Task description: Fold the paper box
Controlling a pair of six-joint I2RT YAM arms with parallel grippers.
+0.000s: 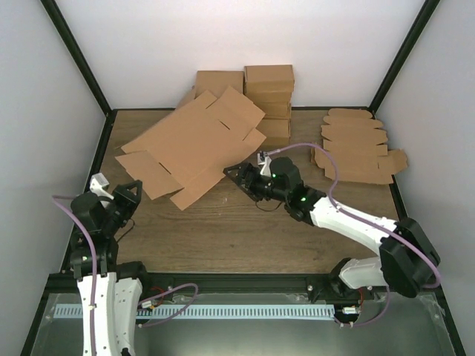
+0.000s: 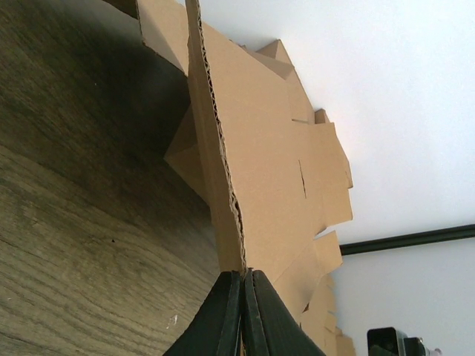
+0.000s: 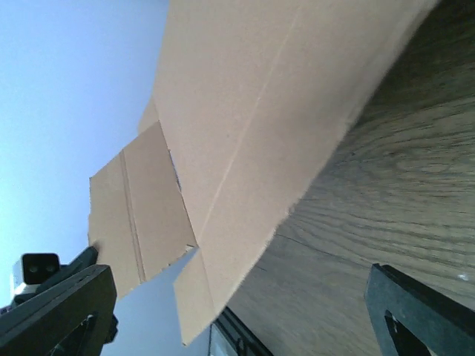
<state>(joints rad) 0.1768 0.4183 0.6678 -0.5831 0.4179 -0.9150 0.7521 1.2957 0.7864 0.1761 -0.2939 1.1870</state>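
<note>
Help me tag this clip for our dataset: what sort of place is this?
Probably a lab robot test cell: white panels in a black frame enclose a wooden table holding stacked folded boxes, a pile of flat blanks and one unfolded cardboard box.

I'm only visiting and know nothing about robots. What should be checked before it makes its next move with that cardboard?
1. Left pincer clamped on the edge of the cardboard sheet: ok.
2. Right pincer open: ok.
3. Right pincer gripping the sheet: not ok, nothing held yet.
4. Sheet folded into box shape: not ok, mostly flat.
5. Sheet clear of the finished boxes behind it: cannot tell.
6. Stack of flat blanks apart from the sheet: ok.
</note>
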